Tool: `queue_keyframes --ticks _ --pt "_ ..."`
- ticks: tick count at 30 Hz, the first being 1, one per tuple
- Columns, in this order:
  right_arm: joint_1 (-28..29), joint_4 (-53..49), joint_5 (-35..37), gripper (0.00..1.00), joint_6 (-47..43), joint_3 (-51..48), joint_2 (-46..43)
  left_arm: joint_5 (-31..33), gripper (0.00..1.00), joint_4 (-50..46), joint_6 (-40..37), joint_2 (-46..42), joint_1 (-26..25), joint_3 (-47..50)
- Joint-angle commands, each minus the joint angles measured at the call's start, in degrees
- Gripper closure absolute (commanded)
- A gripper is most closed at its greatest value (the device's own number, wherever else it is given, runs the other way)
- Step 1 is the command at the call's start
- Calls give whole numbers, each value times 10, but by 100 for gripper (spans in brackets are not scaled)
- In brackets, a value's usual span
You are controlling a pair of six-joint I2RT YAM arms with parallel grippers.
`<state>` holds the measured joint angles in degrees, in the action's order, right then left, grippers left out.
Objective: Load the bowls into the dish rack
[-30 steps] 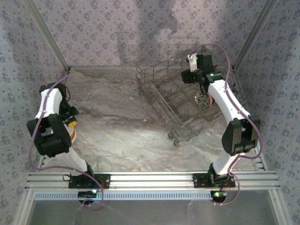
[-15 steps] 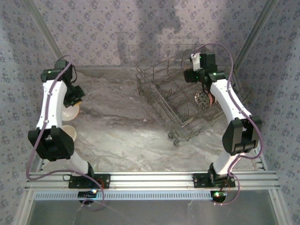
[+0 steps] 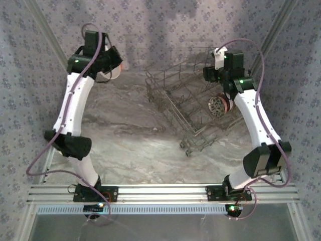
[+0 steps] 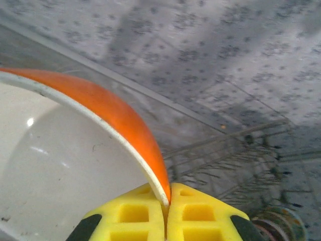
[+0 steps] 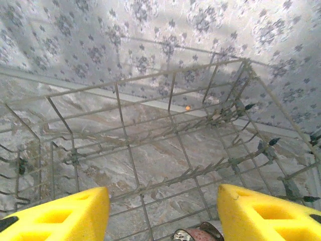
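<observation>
Dish rack (image 3: 190, 108) sits angled around 2 o'clock, with several bowls already in its right side. Orange bowl (image 4: 125, 118) is up at 11 o'clock. It looks rigid, glazed, slick and probably chippable, so pinching the rim makes sense. Left gripper (image 4: 167, 213) is clamped tight on that rim; right gripper (image 5: 163, 211) hangs half-open over the rack, empty.
</observation>
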<state>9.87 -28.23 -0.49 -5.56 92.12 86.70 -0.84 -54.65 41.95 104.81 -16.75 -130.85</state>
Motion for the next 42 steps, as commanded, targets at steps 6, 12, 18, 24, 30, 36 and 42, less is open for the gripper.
queue_keyframes --ticks 6,12,18,24,30,36,42 --pt "65 116 11 41 13 -116 -106 25 100 62 59 121 -93 -201" --pt "119 220 0 43 15 -183 -140 43 100 94 116 162 -131 -245" --pt "157 304 -26 46 46 -203 -127 87 100 100 133 159 -165 -251" --pt "186 341 -30 48 101 -153 -67 137 100 102 134 153 -201 -251" --pt "206 391 -44 49 134 -131 -19 155 100 102 136 149 -218 -252" --pt "220 423 -8 50 148 -122 8 168 100 94 134 145 -227 -252" --pt "240 464 73 51 171 -120 39 189 100 97 144 145 -233 -252"
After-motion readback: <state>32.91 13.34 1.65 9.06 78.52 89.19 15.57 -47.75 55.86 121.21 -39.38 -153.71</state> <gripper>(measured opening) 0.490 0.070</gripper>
